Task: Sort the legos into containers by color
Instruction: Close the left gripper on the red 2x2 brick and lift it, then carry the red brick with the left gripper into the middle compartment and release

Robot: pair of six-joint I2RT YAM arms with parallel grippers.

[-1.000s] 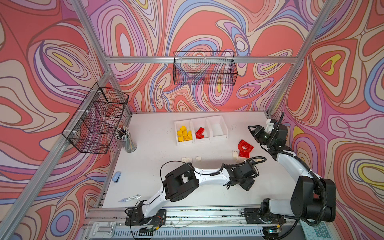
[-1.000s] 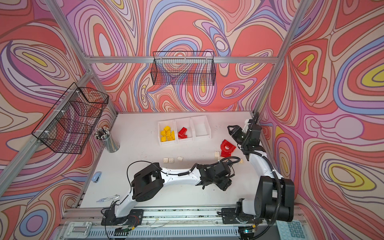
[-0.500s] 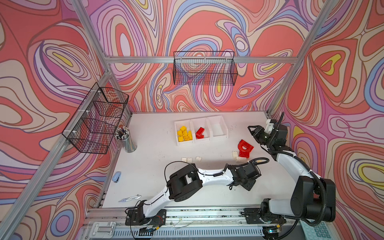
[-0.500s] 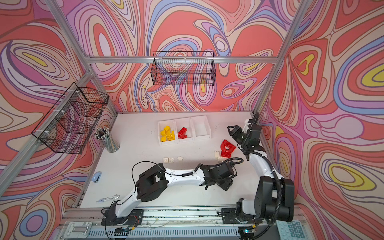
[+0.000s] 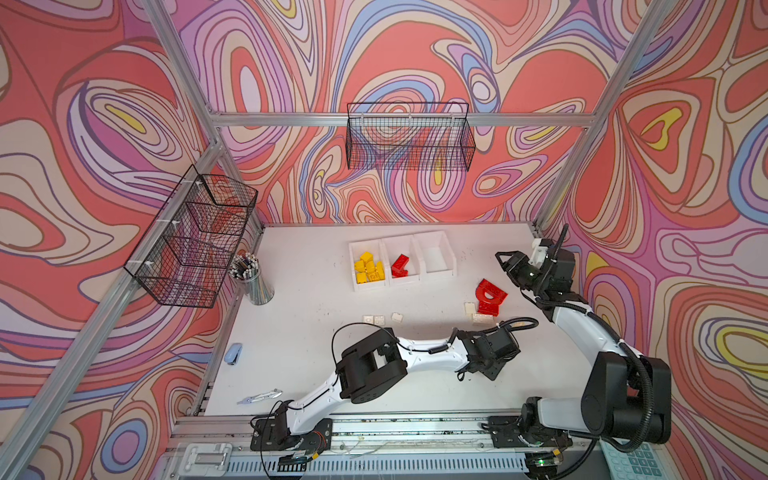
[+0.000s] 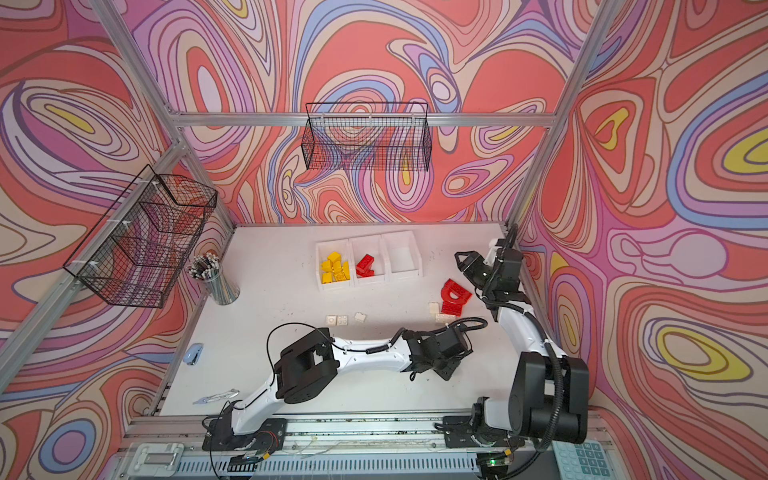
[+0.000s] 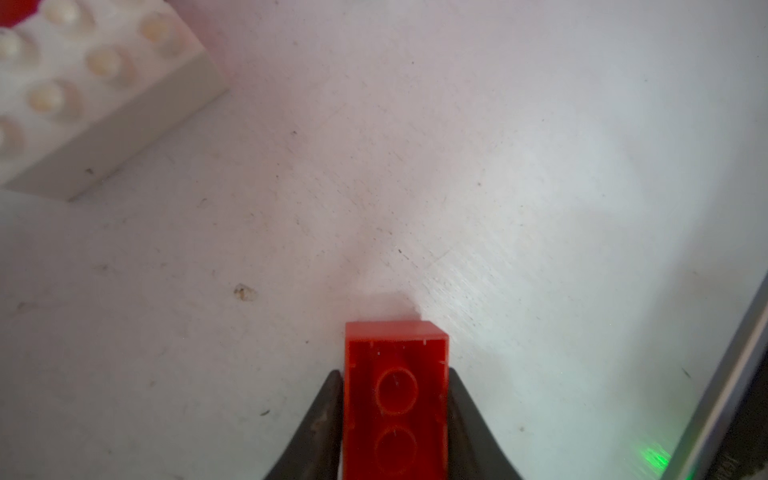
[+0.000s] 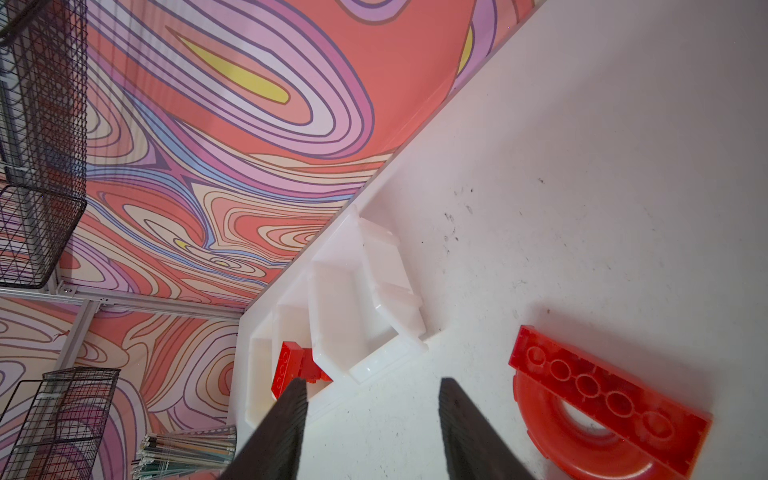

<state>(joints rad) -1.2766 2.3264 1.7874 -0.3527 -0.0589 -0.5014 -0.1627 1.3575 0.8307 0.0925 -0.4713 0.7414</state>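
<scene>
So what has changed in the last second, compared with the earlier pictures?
The left hand closed on a small red brick, without travelling much. The right hand, open, the red arch, the loose white bricks and the three bins stayed as they were.

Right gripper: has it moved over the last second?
No. In both top views the right gripper stays at the same spot just behind and to the right of the red arch piece, jaws open.
</scene>
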